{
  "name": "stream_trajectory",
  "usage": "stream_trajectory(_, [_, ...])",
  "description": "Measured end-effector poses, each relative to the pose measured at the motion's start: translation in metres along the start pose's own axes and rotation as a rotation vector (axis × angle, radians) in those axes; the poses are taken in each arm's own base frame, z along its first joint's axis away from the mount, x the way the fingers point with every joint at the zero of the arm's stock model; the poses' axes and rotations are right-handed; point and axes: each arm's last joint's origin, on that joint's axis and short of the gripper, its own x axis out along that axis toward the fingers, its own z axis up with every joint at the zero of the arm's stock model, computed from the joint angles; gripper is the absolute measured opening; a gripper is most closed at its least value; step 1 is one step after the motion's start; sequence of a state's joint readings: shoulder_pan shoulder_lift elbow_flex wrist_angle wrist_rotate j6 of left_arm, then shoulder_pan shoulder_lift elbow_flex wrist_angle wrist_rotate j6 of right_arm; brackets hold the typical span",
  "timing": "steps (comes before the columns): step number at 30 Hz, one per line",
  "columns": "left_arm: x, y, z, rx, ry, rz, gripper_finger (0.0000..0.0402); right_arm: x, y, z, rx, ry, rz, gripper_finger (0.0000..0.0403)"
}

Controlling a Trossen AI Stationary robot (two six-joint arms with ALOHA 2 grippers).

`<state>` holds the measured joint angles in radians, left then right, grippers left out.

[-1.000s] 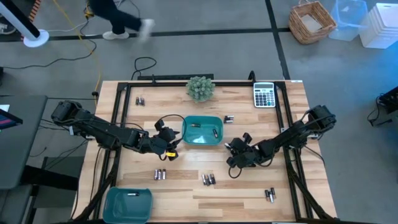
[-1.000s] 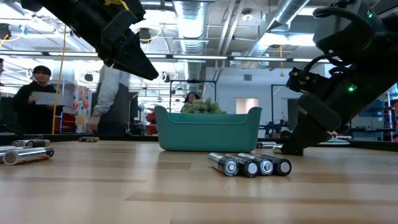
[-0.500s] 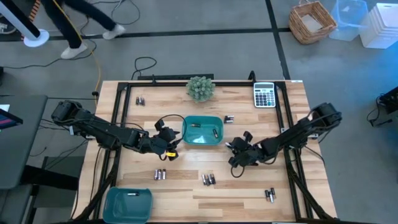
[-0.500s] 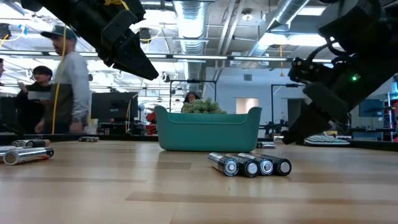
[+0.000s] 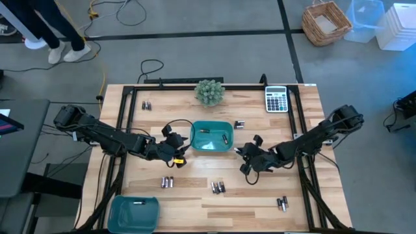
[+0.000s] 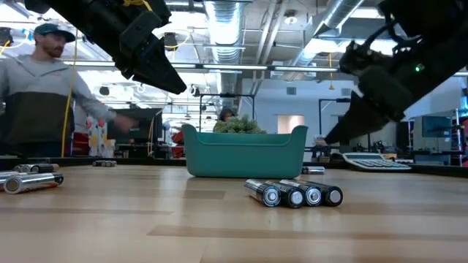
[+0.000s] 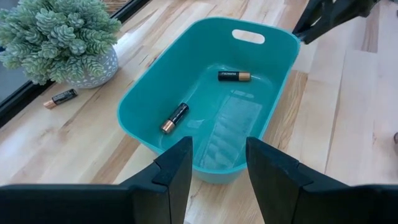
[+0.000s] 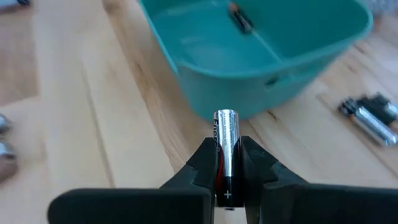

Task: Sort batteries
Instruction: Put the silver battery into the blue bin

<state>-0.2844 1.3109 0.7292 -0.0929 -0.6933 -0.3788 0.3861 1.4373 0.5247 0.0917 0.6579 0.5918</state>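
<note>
Batteries [image 5: 218, 187] lie scattered on the wooden table [image 5: 260, 201] in the high view, and two more lie inside the central teal tray [image 5: 212, 125]. The left gripper [image 5: 180, 153] is just beside this tray on its left, the right gripper [image 5: 243, 156] just beside it on its right. A second teal tray [image 5: 134, 212] is at the near left corner.

From the low view, four cells [image 6: 293, 194] lie side by side in front of the tray [image 6: 245, 155].

From the left wrist view, the fingers [image 7: 178, 171] are spread, with nothing between them.

From the right wrist view, the fingers [image 8: 202, 160] pinch one battery [image 8: 225, 140].
</note>
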Motion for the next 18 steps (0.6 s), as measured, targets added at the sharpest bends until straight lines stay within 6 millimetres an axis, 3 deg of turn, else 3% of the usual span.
stream_trajectory(18, [0.000,-0.002,0.001,-0.019,0.013,-0.060,0.0143,-0.010,0.015,0.017,-0.092,-0.156,0.124,0.0050])
